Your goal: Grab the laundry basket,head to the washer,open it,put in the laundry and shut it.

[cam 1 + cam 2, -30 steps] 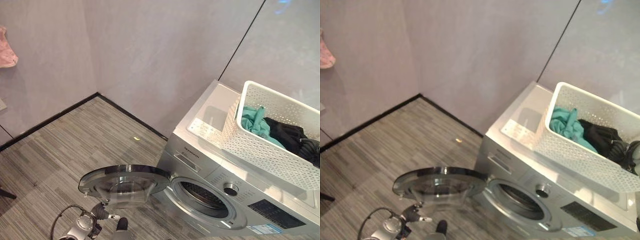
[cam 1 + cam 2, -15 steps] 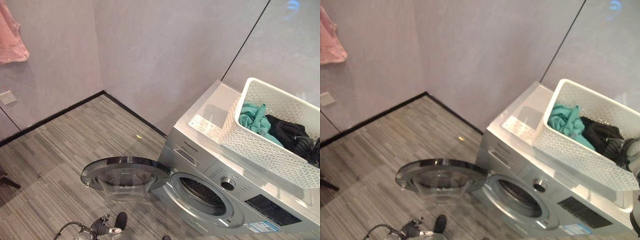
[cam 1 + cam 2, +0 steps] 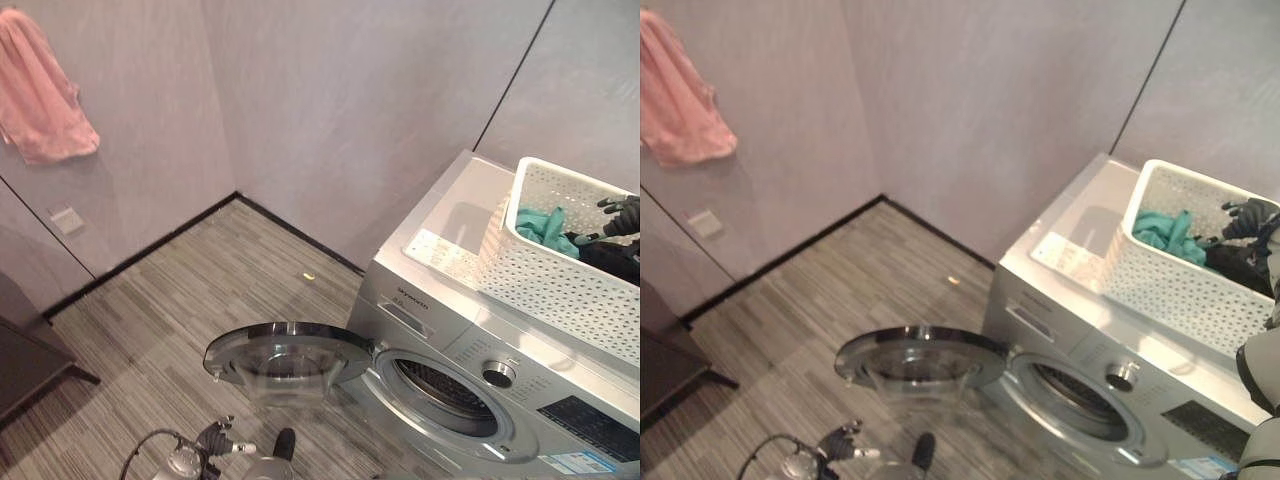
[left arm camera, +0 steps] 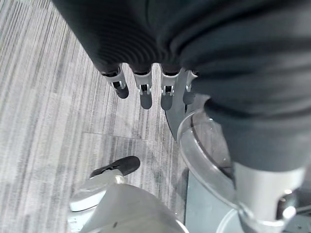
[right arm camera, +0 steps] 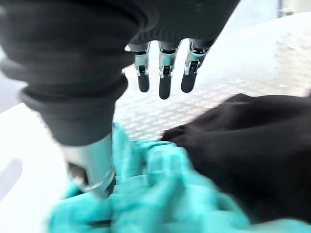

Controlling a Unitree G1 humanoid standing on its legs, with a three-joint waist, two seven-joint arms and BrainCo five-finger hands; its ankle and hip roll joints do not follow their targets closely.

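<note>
White laundry basket (image 3: pixel 560 280) stands on top of the washer (image 3: pixel 470 350), holding a teal garment (image 3: pixel 545 225) and black clothing (image 5: pixel 252 155). Washer door (image 3: pixel 290 355) hangs wide open over the floor (image 3: pixel 150 310). Right robot hand (image 3: pixel 1250 215) hovers above the basket's laundry, fingers straight and apart. Left robot hand (image 4: pixel 146 87), fingers relaxed and empty, hangs beside the door. Pink towel (image 3: pixel 45 90) hangs on the wall.

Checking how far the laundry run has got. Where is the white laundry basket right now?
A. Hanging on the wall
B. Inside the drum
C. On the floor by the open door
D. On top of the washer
D: the white laundry basket sits on top of the washer, with teal and black clothes inside.
</note>
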